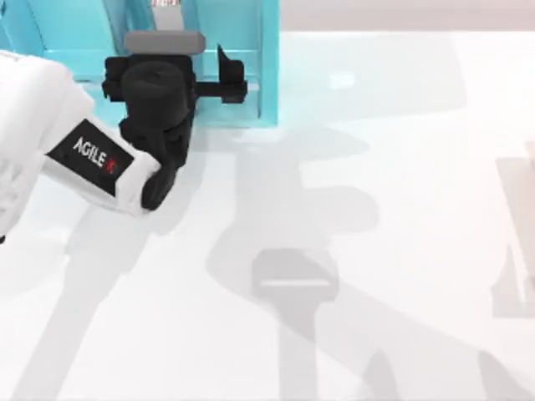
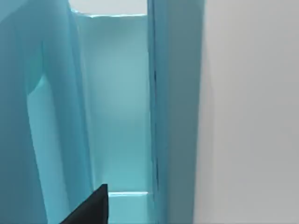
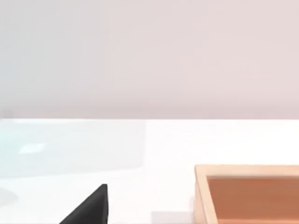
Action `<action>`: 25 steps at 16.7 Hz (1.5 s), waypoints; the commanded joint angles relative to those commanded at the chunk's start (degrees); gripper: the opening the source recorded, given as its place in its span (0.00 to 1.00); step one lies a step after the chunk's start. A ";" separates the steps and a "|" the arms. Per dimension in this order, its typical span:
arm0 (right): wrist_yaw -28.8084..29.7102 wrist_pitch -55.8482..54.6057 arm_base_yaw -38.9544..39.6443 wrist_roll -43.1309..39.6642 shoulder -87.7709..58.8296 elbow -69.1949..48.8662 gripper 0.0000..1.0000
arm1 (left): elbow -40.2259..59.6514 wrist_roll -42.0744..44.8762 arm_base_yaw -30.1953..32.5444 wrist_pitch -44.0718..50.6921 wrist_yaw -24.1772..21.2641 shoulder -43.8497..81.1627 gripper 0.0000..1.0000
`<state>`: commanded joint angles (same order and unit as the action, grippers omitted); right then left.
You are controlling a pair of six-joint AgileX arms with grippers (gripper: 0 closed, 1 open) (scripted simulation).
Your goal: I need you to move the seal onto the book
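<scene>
The seal and the book are out of view. High over the table's far left, my left gripper (image 1: 170,79) hangs above the front edge of a cyan compartment shelf (image 1: 242,33). Its two black fingers (image 1: 229,73) stand wide apart and hold nothing. In the left wrist view I look into a tall, bare compartment of the cyan shelf (image 2: 117,102), with a black part of the gripper at the picture's edge. In the right wrist view, a black part of my right gripper (image 3: 88,207) hangs above the white table.
A wooden box (image 3: 247,196) with an orange inside stands on the table near my right gripper. The shelf's right wall (image 2: 175,112) borders the bare white table (image 1: 376,167), which spreads across the middle and right under the arms' shadows.
</scene>
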<state>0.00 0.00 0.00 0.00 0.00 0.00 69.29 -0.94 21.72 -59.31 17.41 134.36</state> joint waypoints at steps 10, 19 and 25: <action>0.00 0.00 0.00 0.00 0.00 0.00 1.00 | 3.11 0.03 -0.69 1.68 -0.71 1.60 0.70; 0.00 0.00 0.00 0.00 0.00 0.00 1.00 | 3.11 0.03 -0.69 1.68 -0.71 1.60 0.02; 0.00 0.00 0.00 0.00 0.00 0.00 1.00 | 3.11 0.03 -0.69 1.68 -0.71 1.60 0.00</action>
<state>0.00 0.00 0.00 0.00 0.00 0.00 72.39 -0.91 21.03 -57.63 16.70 135.96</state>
